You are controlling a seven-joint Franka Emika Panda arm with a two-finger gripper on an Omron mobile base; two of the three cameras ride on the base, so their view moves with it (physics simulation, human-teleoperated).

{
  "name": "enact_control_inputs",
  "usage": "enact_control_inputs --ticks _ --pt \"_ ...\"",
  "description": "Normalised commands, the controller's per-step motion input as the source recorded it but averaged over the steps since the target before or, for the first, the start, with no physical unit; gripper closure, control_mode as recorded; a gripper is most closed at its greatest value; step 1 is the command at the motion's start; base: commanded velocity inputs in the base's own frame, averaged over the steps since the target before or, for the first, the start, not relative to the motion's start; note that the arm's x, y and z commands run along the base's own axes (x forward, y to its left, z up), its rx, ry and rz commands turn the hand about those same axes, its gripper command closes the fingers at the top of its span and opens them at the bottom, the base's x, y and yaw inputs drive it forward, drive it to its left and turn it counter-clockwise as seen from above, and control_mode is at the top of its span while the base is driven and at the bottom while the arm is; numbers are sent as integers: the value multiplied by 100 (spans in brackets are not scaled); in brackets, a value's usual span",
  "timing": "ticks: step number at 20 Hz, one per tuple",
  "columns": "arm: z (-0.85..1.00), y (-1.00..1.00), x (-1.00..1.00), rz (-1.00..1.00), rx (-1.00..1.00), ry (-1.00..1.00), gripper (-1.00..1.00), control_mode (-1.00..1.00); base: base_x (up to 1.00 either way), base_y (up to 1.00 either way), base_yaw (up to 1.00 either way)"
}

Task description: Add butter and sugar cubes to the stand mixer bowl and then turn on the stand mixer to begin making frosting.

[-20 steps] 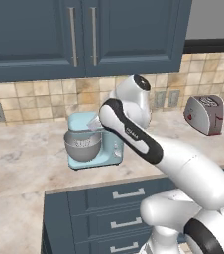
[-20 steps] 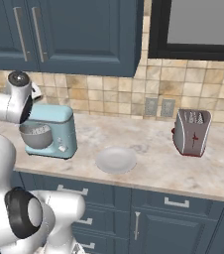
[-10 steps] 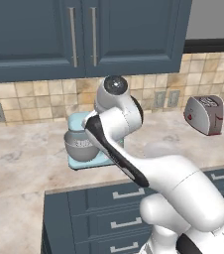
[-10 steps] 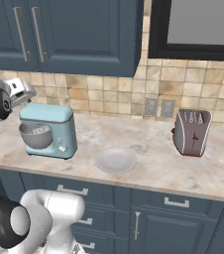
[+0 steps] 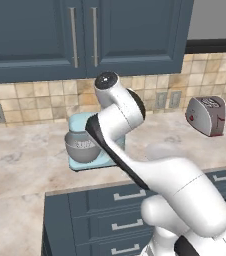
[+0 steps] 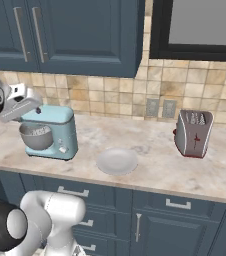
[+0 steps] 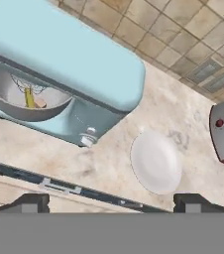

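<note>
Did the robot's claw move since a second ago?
Yes. In the right base view the claw rose and now sits higher against the stand mixer, above its head instead of beside it.

We are in a kitchen; dark blue cabinets (image 6: 80, 35) above a marble counter (image 6: 150, 150), a tiled backsplash (image 6: 115, 97), a silver toaster (image 6: 193, 133), a light-blue stand mixer (image 6: 50, 132).
</note>
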Motion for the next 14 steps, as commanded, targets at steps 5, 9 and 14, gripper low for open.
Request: enact_control_inputs --ticks 5,9,14 --pt "-61 -60 -77 -16 4 0 -100 -100 0 0 0" --pt "-62 -43 -58 -8 3 -1 -100 -100 0 0 0" --pt "-61 -13 -8 -5 0 -2 -100 -100 0 0 0"
